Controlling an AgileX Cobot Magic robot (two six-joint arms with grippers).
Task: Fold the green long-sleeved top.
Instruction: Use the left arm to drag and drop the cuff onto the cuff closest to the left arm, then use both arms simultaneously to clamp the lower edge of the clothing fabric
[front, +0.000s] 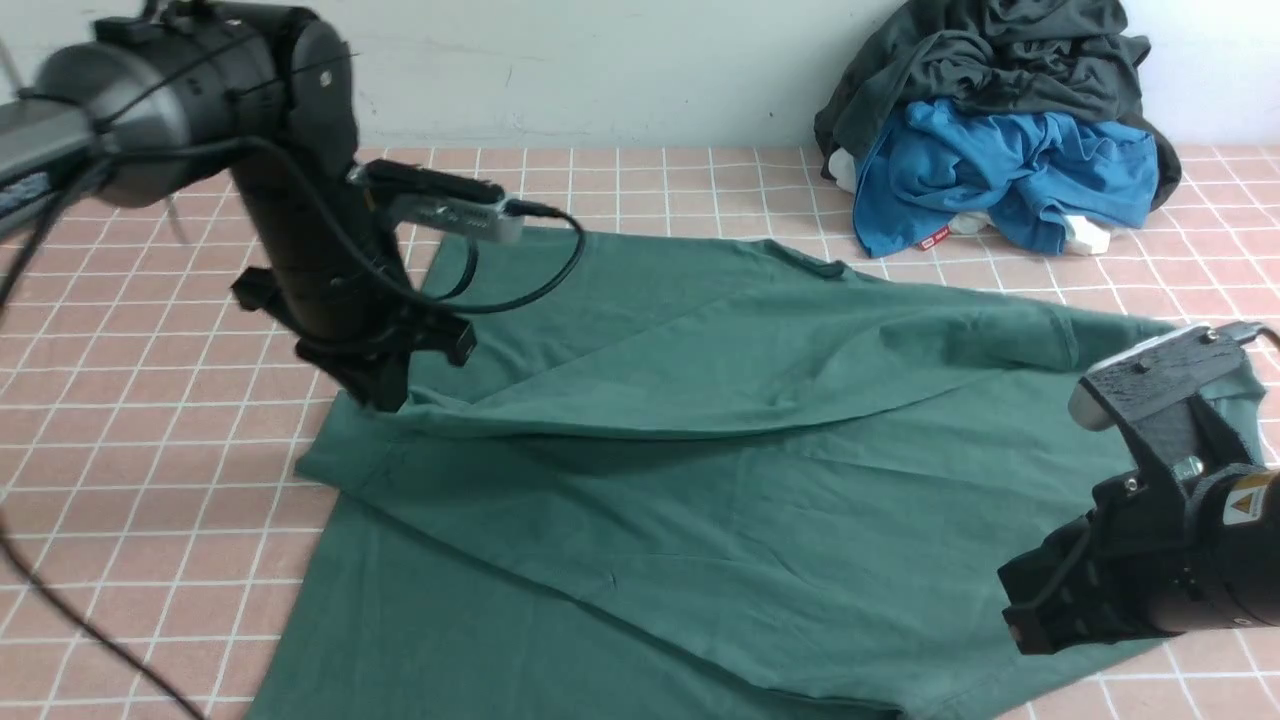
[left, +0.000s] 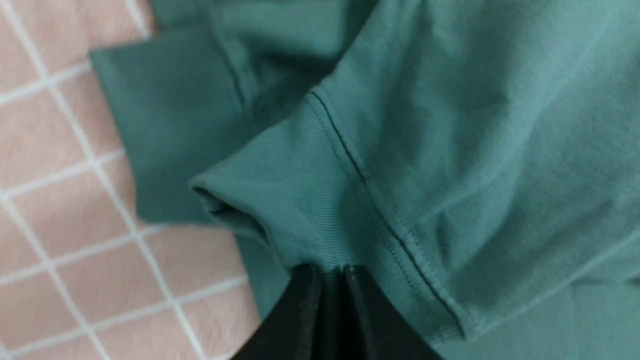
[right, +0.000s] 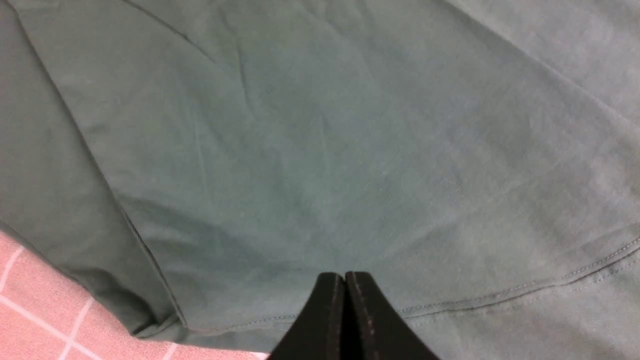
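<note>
Green top (front: 700, 470) lay spread on pink tiled table top (front: 150, 500); left gripper (left: 332, 271) clamped its sleeve cuff (left: 295, 200) at left; right gripper (right: 345, 280), jaws together, hovered over the near-right hem (right: 500, 296).

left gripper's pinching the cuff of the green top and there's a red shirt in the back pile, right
Not red: the front view shows a blue shirt in that pile. The left gripper does pinch the cuff of the green top.
</note>
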